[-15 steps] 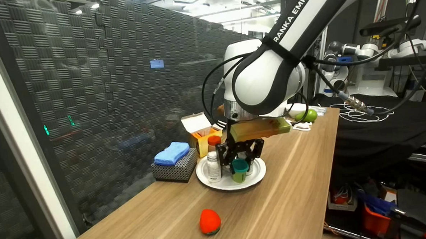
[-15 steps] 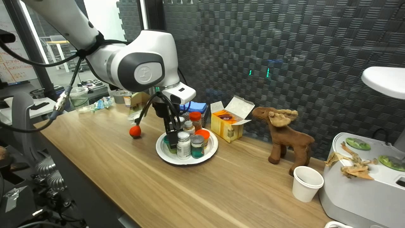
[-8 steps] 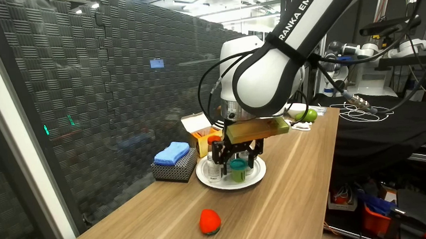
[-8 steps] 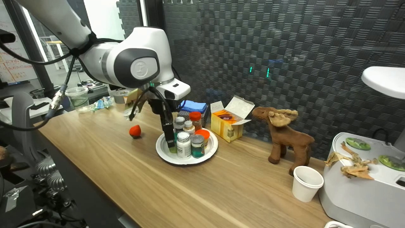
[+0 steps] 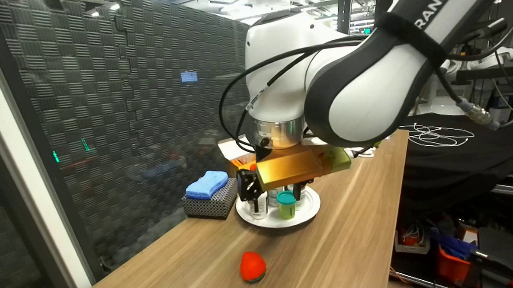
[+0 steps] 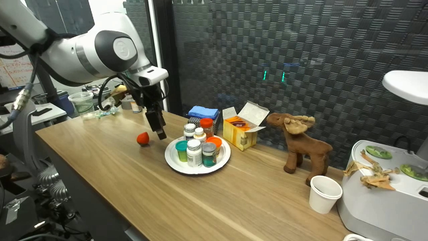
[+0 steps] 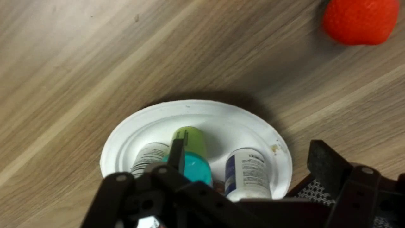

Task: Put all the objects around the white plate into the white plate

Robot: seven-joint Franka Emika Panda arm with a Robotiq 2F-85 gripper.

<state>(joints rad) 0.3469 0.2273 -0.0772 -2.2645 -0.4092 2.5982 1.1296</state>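
The white plate (image 6: 200, 171) bears a crowd of upright items. Among them are a green cup (image 6: 182, 154) with a teal lid, white bottles such as this white bottle (image 6: 194, 157), a red-capped jar (image 6: 206, 124) and a grey-lidded jar (image 6: 209, 160). On the wood off the plate lies the red toy strawberry (image 5: 252, 266), which the wrist view catches as a red toy strawberry (image 7: 360, 20) in its upper right corner. My gripper (image 7: 247, 144) hangs above the plate's edge on the strawberry's side. Its fingers stand wide apart and grasp nothing; the cup's lower body (image 7: 193, 139) shows behind one finger.
A patterned box (image 5: 211, 202) with a blue sponge (image 5: 207, 185) on top stands close by the plate. Behind are an open yellow box (image 6: 239, 133) and a brown toy moose (image 6: 302, 147). White paper cups (image 6: 322, 199) stand beside a grey machine (image 6: 384, 207).
My gripper has spread its fingers, let go of the green cup and risen off it toward the red toy strawberry's side. The cup stays upright on the plate; the strawberry has not moved.
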